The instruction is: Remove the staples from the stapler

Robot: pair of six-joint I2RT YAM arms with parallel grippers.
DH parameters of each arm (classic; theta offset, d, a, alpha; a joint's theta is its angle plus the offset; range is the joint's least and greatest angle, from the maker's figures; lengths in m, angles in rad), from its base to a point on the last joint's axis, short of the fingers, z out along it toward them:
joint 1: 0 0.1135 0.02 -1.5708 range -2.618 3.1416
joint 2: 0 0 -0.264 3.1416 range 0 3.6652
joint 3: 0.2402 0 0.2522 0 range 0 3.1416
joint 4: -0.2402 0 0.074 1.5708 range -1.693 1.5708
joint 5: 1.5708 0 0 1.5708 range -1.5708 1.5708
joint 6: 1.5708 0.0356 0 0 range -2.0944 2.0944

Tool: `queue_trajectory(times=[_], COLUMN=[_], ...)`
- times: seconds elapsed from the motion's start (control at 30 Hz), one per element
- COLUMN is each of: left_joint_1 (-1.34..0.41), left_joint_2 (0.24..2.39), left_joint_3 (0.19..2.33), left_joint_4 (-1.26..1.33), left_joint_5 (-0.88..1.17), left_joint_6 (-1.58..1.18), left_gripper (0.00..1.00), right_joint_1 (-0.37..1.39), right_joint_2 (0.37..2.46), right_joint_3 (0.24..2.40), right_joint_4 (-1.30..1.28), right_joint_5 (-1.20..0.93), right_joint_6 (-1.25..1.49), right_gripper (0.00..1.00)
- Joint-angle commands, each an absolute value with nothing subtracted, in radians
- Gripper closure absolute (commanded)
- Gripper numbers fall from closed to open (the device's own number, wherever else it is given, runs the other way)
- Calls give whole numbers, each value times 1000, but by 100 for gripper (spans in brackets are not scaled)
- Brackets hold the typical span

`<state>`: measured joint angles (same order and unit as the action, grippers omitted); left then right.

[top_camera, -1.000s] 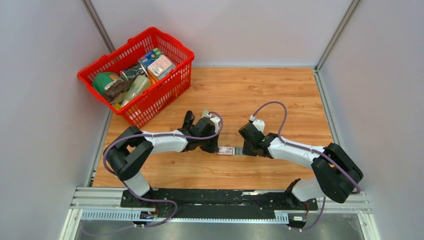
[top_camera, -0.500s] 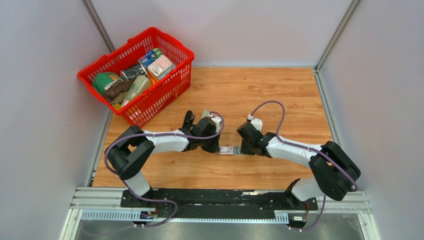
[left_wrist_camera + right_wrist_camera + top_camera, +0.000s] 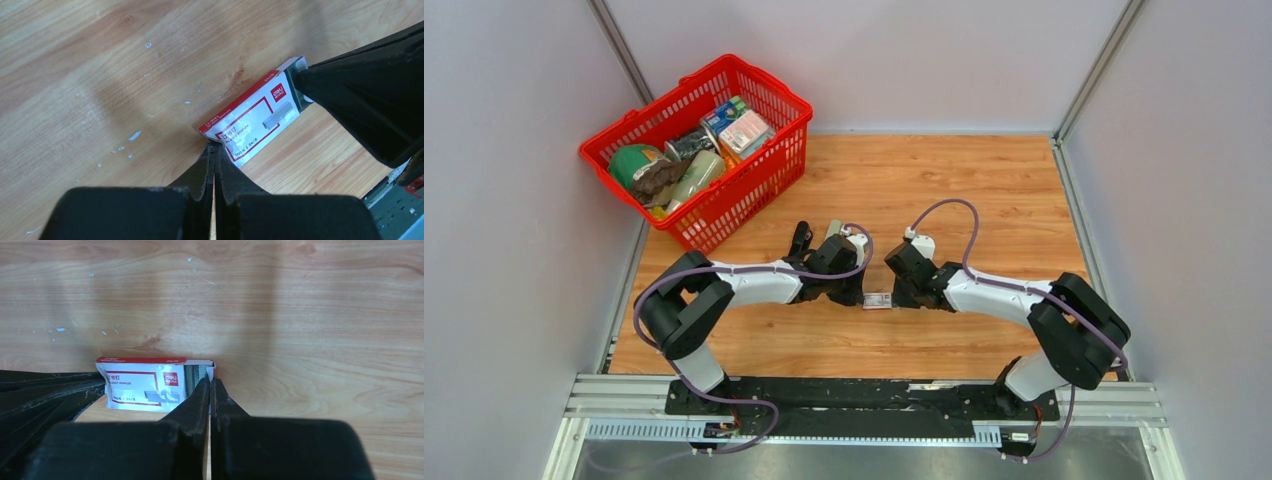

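Note:
A small white-and-red printed staple box (image 3: 877, 300) lies on the wooden table between my two grippers. My left gripper (image 3: 214, 147) is shut, pinching the box's left end (image 3: 255, 117). My right gripper (image 3: 211, 377) is shut on the white flap at the box's open right end (image 3: 142, 385). Grey ribbed staples (image 3: 196, 374) show inside that open end. A slim black stapler (image 3: 800, 240) lies on the table just behind my left wrist, apart from both grippers. In the top view the left gripper (image 3: 861, 299) and the right gripper (image 3: 896, 299) almost meet over the box.
A grey-beige oblong bar (image 3: 833, 230) lies beside the stapler. A red basket (image 3: 769, 160) full of groceries stands at the back left. Small white flecks (image 3: 134, 135) dot the wood. Grey walls close in both sides.
My right gripper has moved left towards the box, and the grey part showing between the box and the gripper has shortened. The left arm and the box have stayed in place.

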<state>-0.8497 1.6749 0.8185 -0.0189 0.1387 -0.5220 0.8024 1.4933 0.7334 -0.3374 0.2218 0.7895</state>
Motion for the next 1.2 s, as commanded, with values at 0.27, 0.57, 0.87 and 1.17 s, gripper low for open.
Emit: queue_trajectory(times=[0.27,0.57,0.87,1.17], left_joint_1=[-864,-865,-868,-868], left_joint_2=[1717,1717,1720,1720], left_joint_3=[810,811,811,819], left_joint_4=[-69,-67,-69,-74], left_joint_5=[143,143,144,147], left_joint_6=[-517,-518,-518,-515], left_gripper=[100,100,100,100], right_joint_1=[819,819,821,819], right_joint_2=[1485,1445,1422,1393], right_joint_3=[779,787,795,816], right_joint_4=[-394,-443,-451,-480], right_joint_5=[255,298,296,313], right_joint_6=[813,825,828,821], right_gripper=[94,78,75,72])
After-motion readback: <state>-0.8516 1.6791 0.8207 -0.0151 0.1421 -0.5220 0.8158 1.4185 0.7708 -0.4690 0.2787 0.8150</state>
